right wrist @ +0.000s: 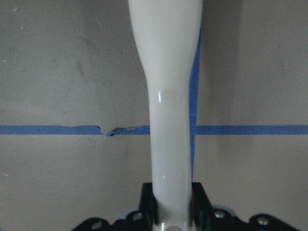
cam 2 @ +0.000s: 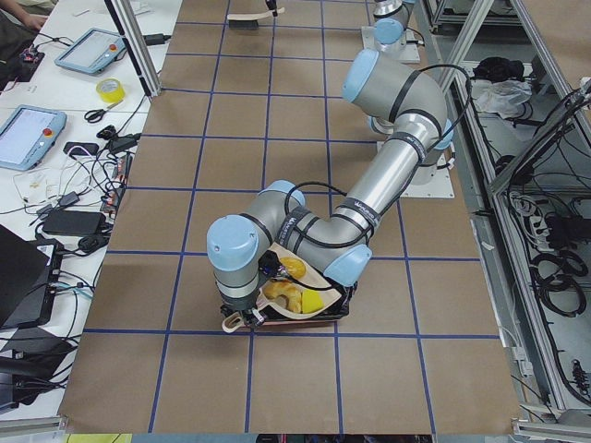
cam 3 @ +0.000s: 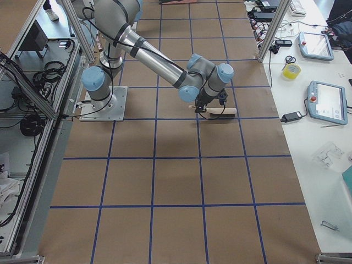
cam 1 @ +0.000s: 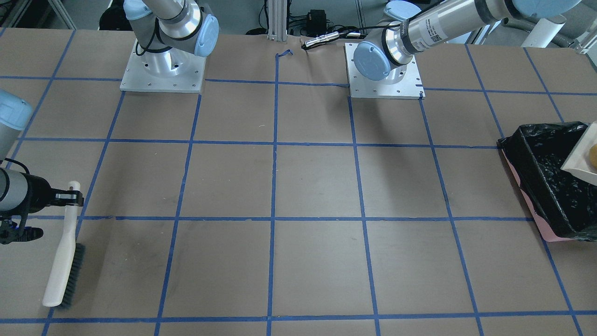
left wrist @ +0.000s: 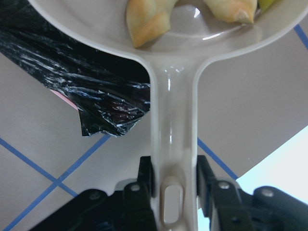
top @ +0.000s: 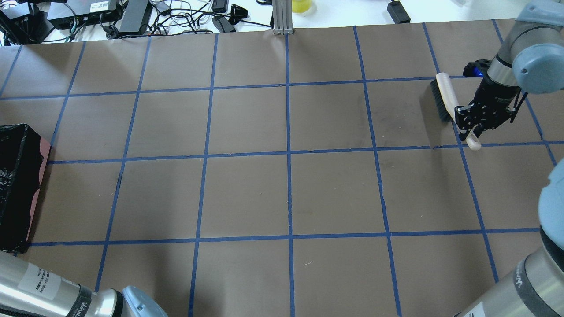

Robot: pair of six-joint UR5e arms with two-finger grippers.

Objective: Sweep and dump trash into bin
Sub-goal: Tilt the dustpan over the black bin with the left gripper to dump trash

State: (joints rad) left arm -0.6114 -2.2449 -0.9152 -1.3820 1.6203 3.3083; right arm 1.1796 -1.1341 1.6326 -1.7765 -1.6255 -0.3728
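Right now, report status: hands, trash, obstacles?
Left hand shut on dustpan, over bin. Trash in dustpan, not yet dumped. Right hand shut on brush. No obstacle seen.

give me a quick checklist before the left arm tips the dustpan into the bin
1. Left gripper grip on the dustpan handle: ok, fingers press on both sides.
2. Trash in the pan: ok, three pieces lie in it in the exterior left view.
3. Pan over the bin: cannot tell fully. The front view shows it above the open top, but the frame cuts off its far edge.
4. Bin open: ok, its black-lined inside shows.
5. Right gripper and brush away from the bin: ok, at the table's opposite end, gripper shut on the handle.
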